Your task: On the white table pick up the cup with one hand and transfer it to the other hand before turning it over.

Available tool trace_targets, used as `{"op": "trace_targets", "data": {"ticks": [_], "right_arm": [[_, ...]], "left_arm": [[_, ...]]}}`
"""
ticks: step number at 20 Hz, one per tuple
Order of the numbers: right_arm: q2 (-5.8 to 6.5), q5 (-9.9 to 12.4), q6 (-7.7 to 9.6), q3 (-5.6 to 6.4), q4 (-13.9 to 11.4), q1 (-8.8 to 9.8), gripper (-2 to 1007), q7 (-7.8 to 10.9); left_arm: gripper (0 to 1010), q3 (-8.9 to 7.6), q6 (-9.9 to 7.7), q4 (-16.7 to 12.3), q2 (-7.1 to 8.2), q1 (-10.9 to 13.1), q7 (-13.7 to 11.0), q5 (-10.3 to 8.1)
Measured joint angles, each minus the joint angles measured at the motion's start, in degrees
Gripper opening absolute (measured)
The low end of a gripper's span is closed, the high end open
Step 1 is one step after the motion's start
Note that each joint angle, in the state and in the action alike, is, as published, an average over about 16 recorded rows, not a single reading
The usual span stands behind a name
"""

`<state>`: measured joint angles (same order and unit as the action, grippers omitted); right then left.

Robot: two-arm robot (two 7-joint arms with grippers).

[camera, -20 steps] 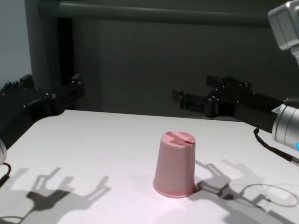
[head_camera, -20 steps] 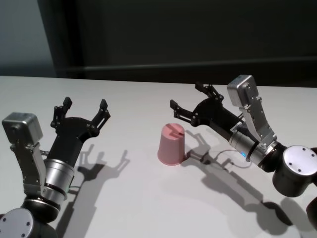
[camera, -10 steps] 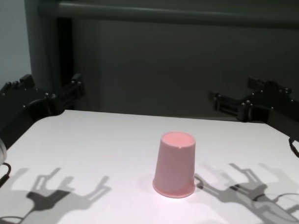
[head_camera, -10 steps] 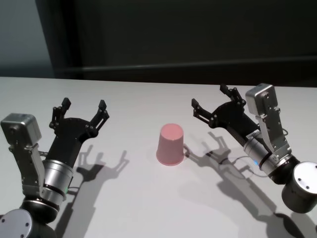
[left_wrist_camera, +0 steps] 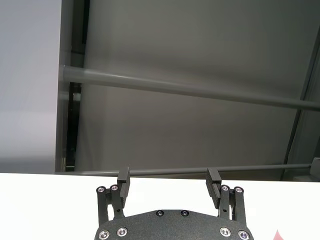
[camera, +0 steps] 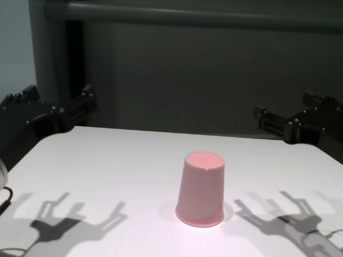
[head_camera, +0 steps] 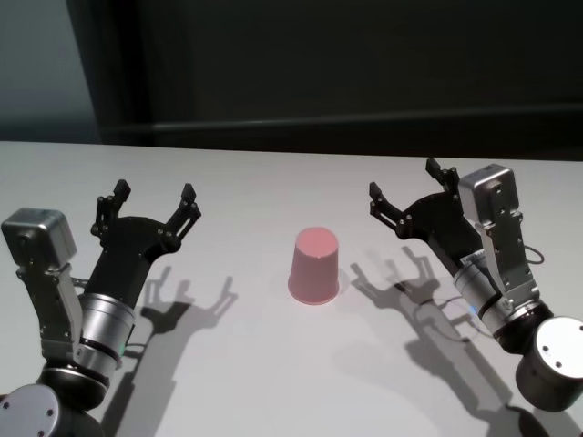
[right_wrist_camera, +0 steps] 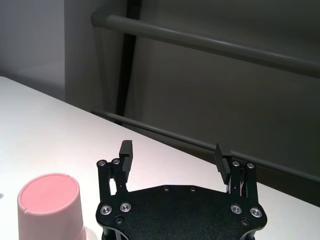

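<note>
The pink cup (head_camera: 314,266) stands upside down, rim on the white table (head_camera: 273,364), between both arms. It also shows in the chest view (camera: 201,189) and the right wrist view (right_wrist_camera: 50,210). My right gripper (head_camera: 404,180) is open and empty, hovering to the right of the cup and clear of it; it also shows in the chest view (camera: 282,110) and its own wrist view (right_wrist_camera: 174,149). My left gripper (head_camera: 155,193) is open and empty, well to the left of the cup, and shows in its own wrist view (left_wrist_camera: 169,177).
A dark wall with a horizontal grey rail (camera: 192,16) runs behind the table's far edge. The grippers cast shadows on the table on both sides of the cup.
My right gripper has drawn back to the right, from over the cup to well clear of it. The cup and the left arm have not moved.
</note>
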<state>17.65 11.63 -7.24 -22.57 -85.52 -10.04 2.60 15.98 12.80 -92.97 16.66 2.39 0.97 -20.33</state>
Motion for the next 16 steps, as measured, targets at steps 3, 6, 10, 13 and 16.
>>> {"op": "trace_targets", "data": {"ticks": [3,6,10,13,16], "right_arm": [[-0.5,-1.4,0.12,0.36,-0.7,1.11,1002,-1.71],[-0.93,-3.1,0.21,0.61,-1.3,2.12,1002,-3.27],[-1.36,-5.3,0.29,0.82,-2.1,3.31,1002,-4.96],[-1.6,-6.9,0.29,0.98,-2.5,4.05,1002,-5.99],[-1.78,-8.3,0.26,1.24,-3.1,4.82,1002,-6.92]], "left_arm": [[1003,0.0,0.0,0.0,0.0,0.0,0.0,0.0],[1003,0.0,0.0,0.0,0.0,0.0,0.0,0.0],[1003,0.0,0.0,0.0,0.0,0.0,0.0,0.0],[1003,0.0,0.0,0.0,0.0,0.0,0.0,0.0],[1003,0.0,0.0,0.0,0.0,0.0,0.0,0.0]]}}
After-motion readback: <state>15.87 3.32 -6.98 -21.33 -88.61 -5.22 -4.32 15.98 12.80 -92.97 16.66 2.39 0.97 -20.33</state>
